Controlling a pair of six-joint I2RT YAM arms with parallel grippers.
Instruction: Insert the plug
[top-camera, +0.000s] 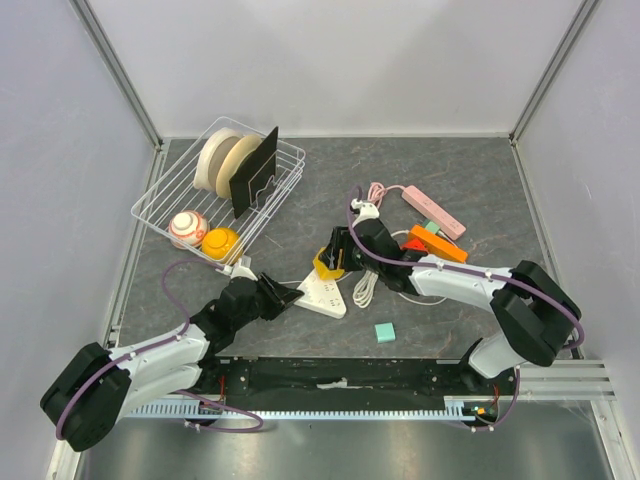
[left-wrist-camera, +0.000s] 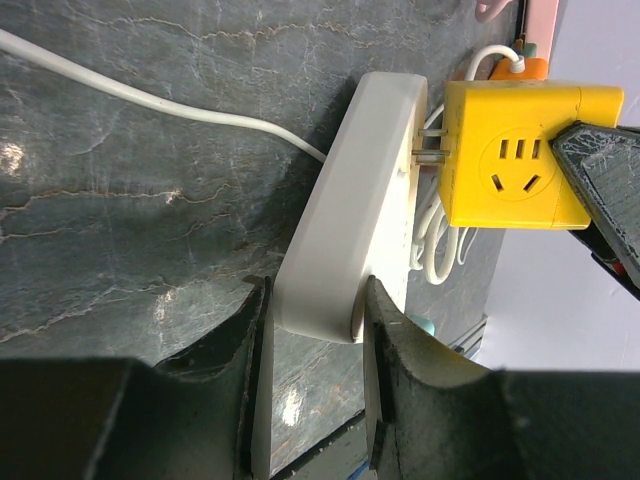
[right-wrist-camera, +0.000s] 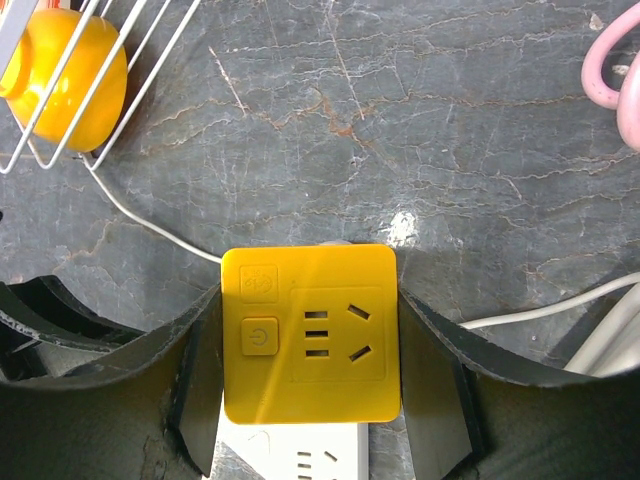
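Note:
The plug is a yellow cube adapter (right-wrist-camera: 310, 335) with sockets and a power button on its face. My right gripper (right-wrist-camera: 310, 385) is shut on it, one finger on each side. In the left wrist view the yellow cube (left-wrist-camera: 510, 150) stands just off a white power strip (left-wrist-camera: 350, 220). Its metal prongs (left-wrist-camera: 432, 150) bridge the small gap and reach into the strip's face. My left gripper (left-wrist-camera: 315, 330) is shut on the near end of that strip, which lies on the table (top-camera: 322, 293). From above, the two grippers (top-camera: 290, 297) (top-camera: 335, 255) meet at the strip.
At the back left, a white wire basket (top-camera: 160, 205) holds plates, a black panel and two bowls. A pink power strip (top-camera: 433, 212), an orange block (top-camera: 437, 243) and a coiled white cable (top-camera: 365, 288) lie to the right. A teal cube (top-camera: 385, 332) sits near the front.

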